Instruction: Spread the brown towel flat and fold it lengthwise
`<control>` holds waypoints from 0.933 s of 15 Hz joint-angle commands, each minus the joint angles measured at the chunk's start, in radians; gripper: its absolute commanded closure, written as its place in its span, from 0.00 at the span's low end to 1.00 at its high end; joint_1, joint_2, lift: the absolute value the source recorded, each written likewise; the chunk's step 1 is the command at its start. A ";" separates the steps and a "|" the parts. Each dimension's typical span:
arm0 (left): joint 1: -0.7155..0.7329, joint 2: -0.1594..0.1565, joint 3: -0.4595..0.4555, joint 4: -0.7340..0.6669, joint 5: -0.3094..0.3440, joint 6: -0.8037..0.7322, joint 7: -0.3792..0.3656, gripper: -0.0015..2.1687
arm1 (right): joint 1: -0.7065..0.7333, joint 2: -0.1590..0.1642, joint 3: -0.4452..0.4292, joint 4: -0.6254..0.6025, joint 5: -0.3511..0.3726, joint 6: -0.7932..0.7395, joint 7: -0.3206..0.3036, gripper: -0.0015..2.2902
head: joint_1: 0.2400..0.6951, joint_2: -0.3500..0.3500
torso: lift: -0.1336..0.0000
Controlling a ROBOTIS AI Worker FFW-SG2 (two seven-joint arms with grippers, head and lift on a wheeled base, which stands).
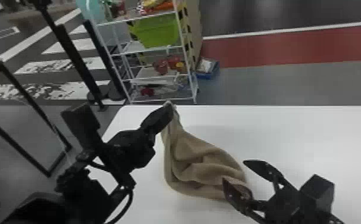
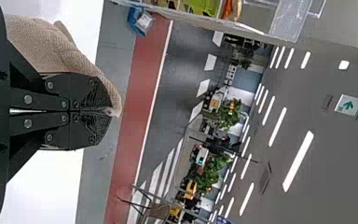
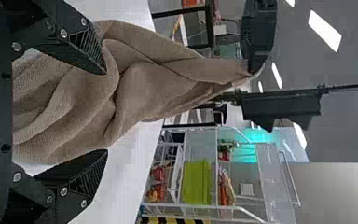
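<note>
Towel (image 1: 197,168) slants in the head view from the left gripper (image 1: 168,107), clamped on one end of the cloth, down to the right gripper (image 1: 234,170), whose fingers stand apart about the bunched lower end. That bunching is the main danger, I judge: closing here could catch several layers rather than a single edge, so a pull would stretch a rope of folds instead of a flat sheet. The far edge of the table (image 1: 293,131) runs close by the left gripper, with the shelf rack (image 1: 138,47) past it, so a swing outward might drop cloth over the side; beyond the right gripper the tabletop runs on to the right, leaving better room for spreading. From the left wrist, the fingers press together with the cloth pinched at their very tips and draped along one side; so shallow a grip could slip under a hard tug. From the right wrist, loose folds fill much of the gap between the parted fingers and narrow away toward the left gripper; whether either pad touches them, I cannot tell, and closing off-centre might push the cloth aside.
</note>
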 commanded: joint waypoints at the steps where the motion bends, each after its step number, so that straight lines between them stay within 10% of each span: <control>1: 0.003 0.001 0.014 -0.002 0.007 0.003 -0.007 0.86 | -0.046 0.001 0.005 0.072 0.000 -0.013 0.005 0.19 | 1.00 0.99 | 0.08; 14: 0.012 0.004 -0.065 -0.040 0.010 0.074 -0.031 0.86 | -0.318 0.001 0.145 0.325 -0.014 -0.038 0.017 0.25 | 1.00 1.00 | 0.08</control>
